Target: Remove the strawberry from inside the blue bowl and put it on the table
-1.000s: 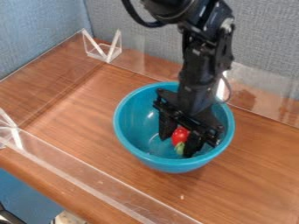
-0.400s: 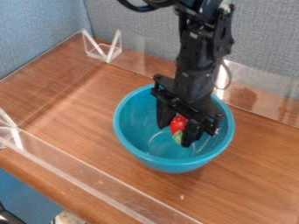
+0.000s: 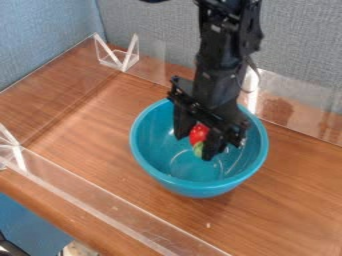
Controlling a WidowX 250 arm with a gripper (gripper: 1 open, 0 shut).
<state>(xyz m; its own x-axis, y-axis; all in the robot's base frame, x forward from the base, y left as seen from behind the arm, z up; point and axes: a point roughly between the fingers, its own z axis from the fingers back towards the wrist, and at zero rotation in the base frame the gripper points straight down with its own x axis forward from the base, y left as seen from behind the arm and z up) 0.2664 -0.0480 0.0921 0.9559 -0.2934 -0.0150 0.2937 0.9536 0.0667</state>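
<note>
The blue bowl (image 3: 201, 150) sits on the wood-grain table (image 3: 80, 110), right of centre. My gripper (image 3: 199, 134) hangs above the bowl's middle, pointing down from the black arm. Its fingers are shut on the small red strawberry (image 3: 199, 134), whose green top shows just below the red. The strawberry is lifted off the bowl's floor and sits about level with the rim.
Clear acrylic barriers (image 3: 118, 50) run along the table's far edge, and another low barrier (image 3: 80, 195) lines the near edge. A clear bracket (image 3: 11, 155) stands at the left front corner. Bare tabletop lies left of the bowl.
The gripper has risen with the strawberry, from deep inside the bowl to about rim height, drifting slightly left.
</note>
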